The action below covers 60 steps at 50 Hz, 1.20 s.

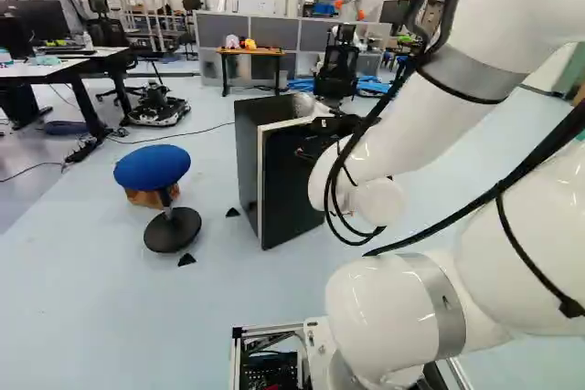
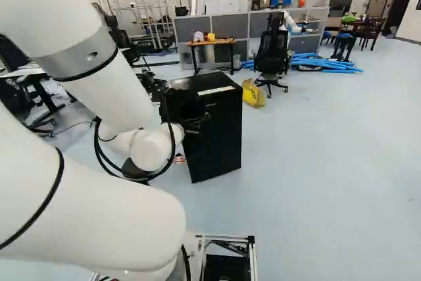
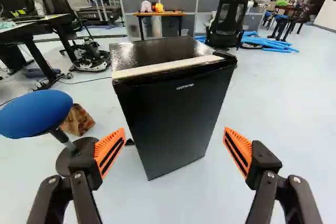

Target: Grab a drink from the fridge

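Note:
The black gripper point(image 2: 196, 122) shows in the right base view in front of the small black fridge point(image 2: 220, 133). In the wrist view the gripper point(image 3: 175, 148) stands open, orange pads wide apart with nothing gripped. Upright ahead of it is the fridge point(image 3: 176, 114), its front turned partly toward the wrist camera and its door closed. A pale strip runs along the door's top edge. The left base view shows the fridge point(image 1: 251, 166) from its side, partly hidden by the arm and gripper. No drink shows in any view.
A blue stool point(image 1: 153, 166) stands beside the fridge, with a brown paper bag point(image 3: 77, 120) behind it. A yellow bag point(image 2: 254, 93) lies behind the fridge, near a black office chair point(image 2: 272, 51). Desks point(image 1: 69, 66) stand at the left of the left base view.

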### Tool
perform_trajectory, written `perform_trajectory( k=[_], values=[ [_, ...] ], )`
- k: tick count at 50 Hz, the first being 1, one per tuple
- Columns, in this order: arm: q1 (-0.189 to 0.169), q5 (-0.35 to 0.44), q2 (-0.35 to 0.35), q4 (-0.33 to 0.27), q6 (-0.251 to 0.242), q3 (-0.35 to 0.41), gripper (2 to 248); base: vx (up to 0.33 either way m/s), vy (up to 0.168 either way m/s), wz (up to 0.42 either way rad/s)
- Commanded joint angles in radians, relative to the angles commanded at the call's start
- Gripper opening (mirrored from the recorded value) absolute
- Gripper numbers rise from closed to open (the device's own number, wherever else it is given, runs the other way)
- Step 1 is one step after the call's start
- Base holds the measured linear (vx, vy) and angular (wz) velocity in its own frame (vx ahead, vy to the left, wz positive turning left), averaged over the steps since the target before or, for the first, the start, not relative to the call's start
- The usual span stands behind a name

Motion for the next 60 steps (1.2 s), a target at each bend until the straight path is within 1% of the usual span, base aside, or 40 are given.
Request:
perform_trajectory(
  k=[32, 60],
  values=[
    [0.0, 0.0, 0.0, 0.0, 0.0, 0.0, 247, 0.063, -0.033, 0.285],
    [0.0, 0.0, 0.0, 0.0, 0.0, 0.0, 247, 0.001, -0.008, 0.236]
  ],
)
